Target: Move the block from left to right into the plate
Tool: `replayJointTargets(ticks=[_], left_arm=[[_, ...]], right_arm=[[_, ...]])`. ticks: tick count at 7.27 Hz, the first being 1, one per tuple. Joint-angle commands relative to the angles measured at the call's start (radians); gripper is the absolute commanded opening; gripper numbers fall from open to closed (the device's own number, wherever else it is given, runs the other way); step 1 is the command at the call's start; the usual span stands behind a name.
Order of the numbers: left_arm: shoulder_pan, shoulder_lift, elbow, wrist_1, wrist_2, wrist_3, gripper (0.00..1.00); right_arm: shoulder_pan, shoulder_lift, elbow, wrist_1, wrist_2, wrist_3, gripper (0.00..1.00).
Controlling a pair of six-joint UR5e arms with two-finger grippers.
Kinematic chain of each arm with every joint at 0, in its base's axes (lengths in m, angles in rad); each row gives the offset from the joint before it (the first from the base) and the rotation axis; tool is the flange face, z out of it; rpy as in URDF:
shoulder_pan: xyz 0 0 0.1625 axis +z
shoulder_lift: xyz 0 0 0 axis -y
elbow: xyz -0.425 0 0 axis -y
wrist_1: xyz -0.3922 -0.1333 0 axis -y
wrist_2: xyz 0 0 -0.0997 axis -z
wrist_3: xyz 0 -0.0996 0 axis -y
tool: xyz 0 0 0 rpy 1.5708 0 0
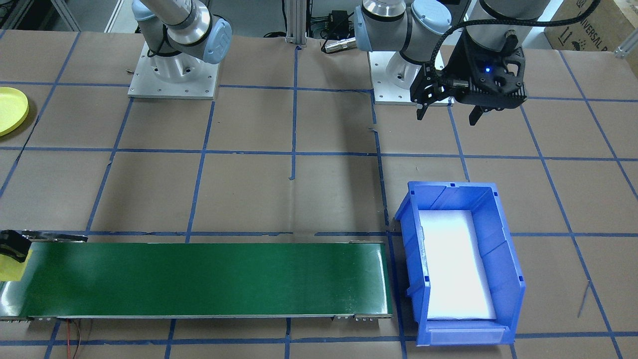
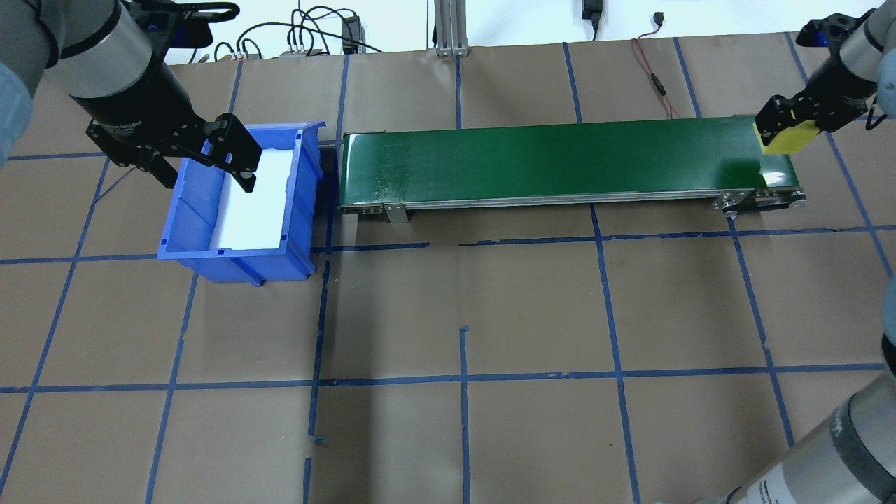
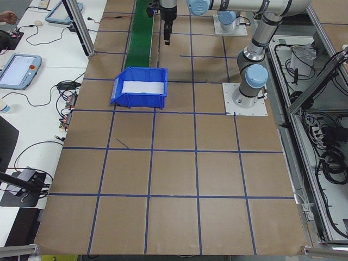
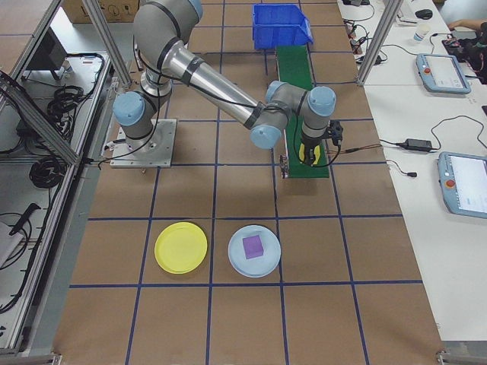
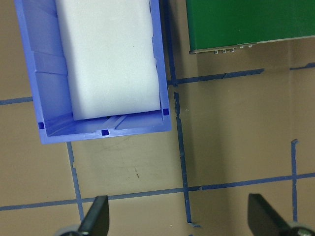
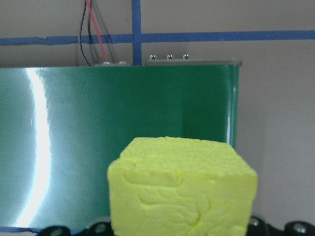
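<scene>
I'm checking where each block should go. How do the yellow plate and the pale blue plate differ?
The yellow plate is bright yellow and holds nothing; the pale blue plate is light blue and holds a purple block near its middle. The yellow plate lies nearer the robot's side of the table, the pale blue plate nearer the operators' side. Both are round, shallow, similar in size, lying flat, side by side.

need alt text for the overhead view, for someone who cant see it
The right gripper holds a yellow block at the right end of a green conveyor belt. At the belt's left end, the open left gripper hangs over a blue bin with a white pad inside, on a brown table gridded with blue tape.
</scene>
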Motion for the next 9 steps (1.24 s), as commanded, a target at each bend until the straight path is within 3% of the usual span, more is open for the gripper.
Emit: replayJointTargets(ticks=[1,3,6,9], left_arm=[[0.001,0.000,-0.001,0.001,0.000,0.000,1.00],[0.000,0.000,-0.001,0.001,0.002,0.000,1.00],[0.001,0.000,-0.001,0.001,0.002,0.000,1.00],[0.000,0.000,-0.005,0.004,0.002,0.000,1.00]], right_arm=[[-0.172,-0.111,0.059,0.068,-0.088,-0.242,0.38],[-0.393,-0.163,0.153,0.073,-0.118,-0.428,0.39],[-0.751,-0.168,0.269,0.062,-0.118,-0.695,0.40],[-0.880,-0.157,0.363,-0.023,-0.123,-0.785,0.50]])
